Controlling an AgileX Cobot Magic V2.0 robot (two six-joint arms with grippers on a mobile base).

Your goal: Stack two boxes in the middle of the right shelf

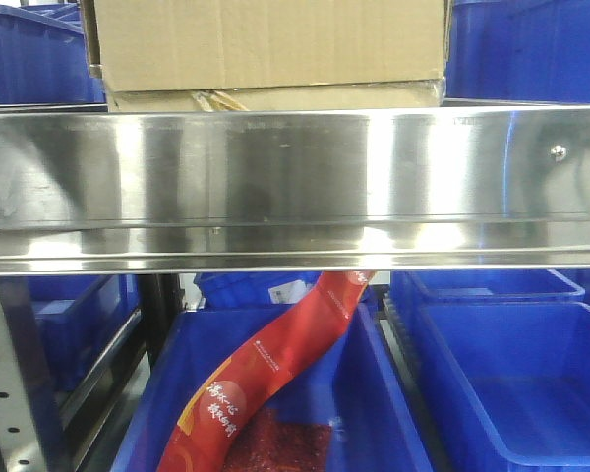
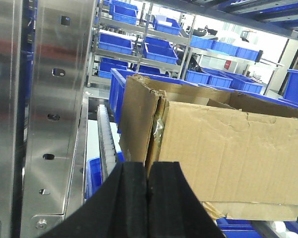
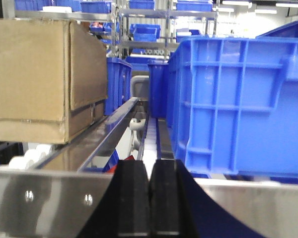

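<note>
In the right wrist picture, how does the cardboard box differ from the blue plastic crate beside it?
The cardboard box is brown with plain flat sides; the blue plastic crate is bright blue with moulded ribs. The box sits left of the shelf rail and looks closed with a folded flap, while the crate stands right of it, its top rim in view. Both are rectangular and rest upright at shelf level.

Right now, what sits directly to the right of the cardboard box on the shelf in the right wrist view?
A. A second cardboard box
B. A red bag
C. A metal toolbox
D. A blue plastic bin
D: in the right wrist view, a blue plastic bin stands on the shelf across a gap from the cardboard box, ahead of the right gripper, whose pads are pressed together on nothing.
</note>
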